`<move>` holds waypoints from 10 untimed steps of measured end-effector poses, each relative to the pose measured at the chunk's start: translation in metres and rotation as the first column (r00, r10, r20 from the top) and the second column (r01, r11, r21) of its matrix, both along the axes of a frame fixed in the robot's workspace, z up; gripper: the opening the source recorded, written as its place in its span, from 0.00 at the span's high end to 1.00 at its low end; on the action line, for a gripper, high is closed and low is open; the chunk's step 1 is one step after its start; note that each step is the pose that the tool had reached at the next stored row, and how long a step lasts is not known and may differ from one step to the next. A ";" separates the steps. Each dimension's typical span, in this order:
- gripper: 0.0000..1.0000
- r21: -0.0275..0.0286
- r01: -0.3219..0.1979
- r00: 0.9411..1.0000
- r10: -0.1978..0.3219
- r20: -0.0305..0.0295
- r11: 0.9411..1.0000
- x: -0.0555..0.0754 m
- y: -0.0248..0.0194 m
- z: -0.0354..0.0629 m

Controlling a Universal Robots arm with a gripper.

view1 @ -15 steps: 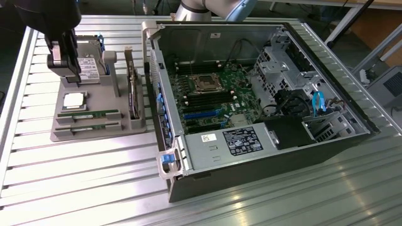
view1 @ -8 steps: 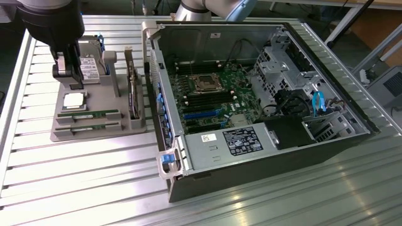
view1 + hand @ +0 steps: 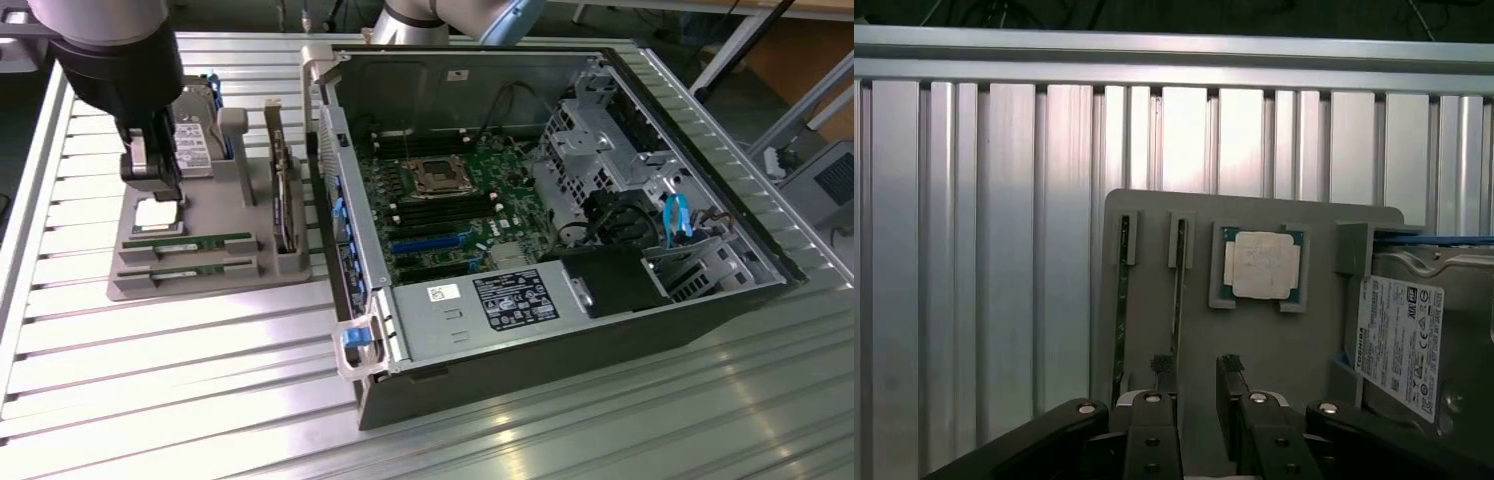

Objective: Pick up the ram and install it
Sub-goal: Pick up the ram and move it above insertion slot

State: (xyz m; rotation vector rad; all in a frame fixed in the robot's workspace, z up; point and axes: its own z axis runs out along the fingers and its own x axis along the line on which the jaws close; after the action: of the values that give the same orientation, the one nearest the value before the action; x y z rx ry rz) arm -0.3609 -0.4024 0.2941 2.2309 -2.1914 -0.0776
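A grey parts tray (image 3: 200, 287) (image 3: 1274, 340) sits on the slatted aluminium table (image 3: 160, 380) (image 3: 954, 250), and the gripper (image 3: 154, 190) (image 3: 1196, 368) hangs just above the tray's middle with its 2 black fingers (image 3: 1163, 368) apart and nothing between them. The ram (image 3: 187, 241) (image 3: 1179, 290) – a slim green stick standing on its edge – rests in a narrow slot of the tray, untouched. In the wrist view 1 fingertip sits over the end of that slot while the other is above bare tray floor. A second ram stick (image 3: 184, 270) (image 3: 1123, 300) stands in the neighbouring slot, parallel to the first and closer to the tray's outer edge. The square silver processor (image 3: 158, 214) (image 3: 1262, 265) lies flat in the tray's shallow pocket on the other side of the ram. The hard drive (image 3: 194, 140) (image 3: 1414, 340), white label up, fills the tray's far end beyond that pocket. A dark expansion card (image 3: 284, 200) stands on edge along the side of the tray that faces the open computer case (image 3: 441, 390). The case lies just beside the tray, on the exterior view's right – its green motherboard (image 3: 454, 200), empty processor socket (image 3: 434, 177) and power supply (image 3: 494, 300) are exposed.
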 end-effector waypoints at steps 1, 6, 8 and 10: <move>0.71 0.000 0.000 1.000 0.000 0.000 1.000 0.000 0.0000 -0.0023; 0.71 0.000 0.000 1.000 0.000 0.000 1.000 0.000 0.0000 -0.0141; 0.71 0.000 0.000 1.000 0.000 0.000 1.000 0.000 0.0000 -0.0141; 0.71 0.000 0.000 1.000 0.000 0.000 1.000 0.000 -0.0029 -0.0142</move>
State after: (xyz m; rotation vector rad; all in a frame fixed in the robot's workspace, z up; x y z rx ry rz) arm -0.3610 -0.4052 0.2799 2.2311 -2.1915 -0.0781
